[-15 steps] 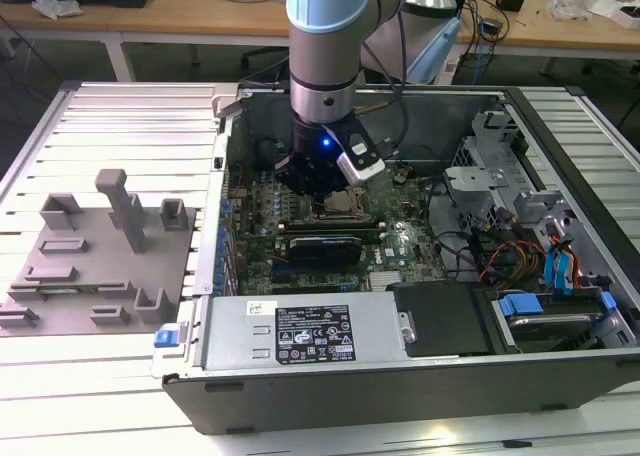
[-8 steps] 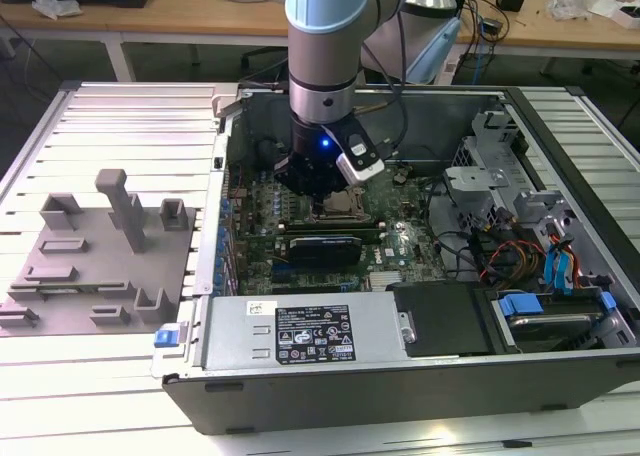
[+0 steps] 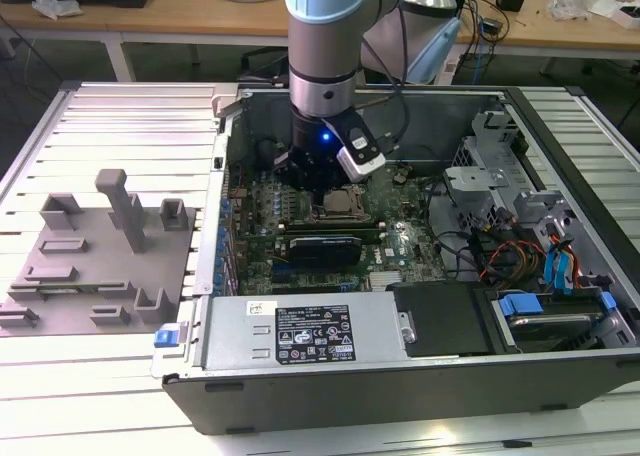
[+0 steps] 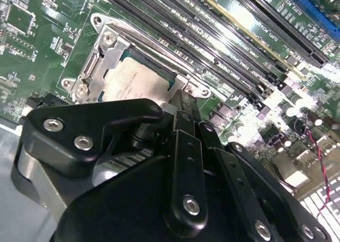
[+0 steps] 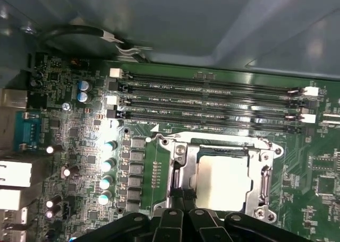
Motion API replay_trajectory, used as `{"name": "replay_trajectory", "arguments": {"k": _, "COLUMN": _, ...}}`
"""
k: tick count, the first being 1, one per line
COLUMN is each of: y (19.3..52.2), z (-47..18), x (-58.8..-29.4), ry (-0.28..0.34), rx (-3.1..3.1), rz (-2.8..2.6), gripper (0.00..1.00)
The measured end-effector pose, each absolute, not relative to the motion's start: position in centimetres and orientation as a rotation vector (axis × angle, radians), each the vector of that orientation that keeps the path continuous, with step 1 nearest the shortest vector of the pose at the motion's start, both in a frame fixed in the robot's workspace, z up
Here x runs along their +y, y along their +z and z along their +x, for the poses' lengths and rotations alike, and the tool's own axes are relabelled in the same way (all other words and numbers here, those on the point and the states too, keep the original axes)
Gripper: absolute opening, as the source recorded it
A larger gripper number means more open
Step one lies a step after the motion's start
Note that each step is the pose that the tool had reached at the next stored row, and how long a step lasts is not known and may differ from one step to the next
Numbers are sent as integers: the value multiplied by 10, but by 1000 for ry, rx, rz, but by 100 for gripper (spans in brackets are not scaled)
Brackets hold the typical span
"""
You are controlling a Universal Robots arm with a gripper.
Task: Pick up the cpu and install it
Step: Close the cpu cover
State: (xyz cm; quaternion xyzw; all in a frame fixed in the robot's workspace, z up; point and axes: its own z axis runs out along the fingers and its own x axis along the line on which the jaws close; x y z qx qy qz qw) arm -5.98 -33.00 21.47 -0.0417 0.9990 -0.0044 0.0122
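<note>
Cpu [image 5: 223, 181] flat in socket [image 5: 178, 162] on motherboard [image 5: 79, 141]. Pincer [image 5: 183, 197] clenched, fingertips together at cpu's edge. Arm [image 3: 322, 56] upright over open computer case [image 3: 400, 396].

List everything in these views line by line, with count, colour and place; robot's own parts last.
silvery-white square cpu chip: one, silvery-white, lying inside the socket frame.
metal socket frame: one, silver, around the chip on the motherboard.
green motherboard: one, green, inside the case.
long black memory slots: several, black, side by side next to the socket frame.
open dark computer case: one, dark grey, on the ribbed table.
silver power supply box: one, silver, along the case's near wall.
grey plastic block fixture: one, grey, at the exterior view's left of the case.
ribbed metal table: one, silver, under everything.
robot arm: one, silver and light blue, reaching down into the case.
black claw: one, black, at the chip's edge.
</note>
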Motion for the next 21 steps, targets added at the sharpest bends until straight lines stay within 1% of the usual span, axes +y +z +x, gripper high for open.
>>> {"name": "replay_trajectory", "arguments": {"k": 5, "y": 228, "z": -60, "x": -330, "ry": -14, "rx": 3115, "rz": -130, "gripper": 11}}
{"name": "replay_trajectory", "arguments": {"k": 10, "y": 228, "z": -52, "x": -330, "ry": -14, "rx": 3116, "rz": -130, "gripper": 11}}
{"name": "replay_trajectory", "arguments": {"k": 15, "y": 228, "z": -28, "x": -330, "ry": -13, "rx": 3120, "rz": -129, "gripper": 11}}
{"name": "replay_trajectory", "arguments": {"k": 21, "y": 235, "z": -27, "x": -330, "ry": -13, "rx": 3120, "rz": -129, "gripper": 11}}
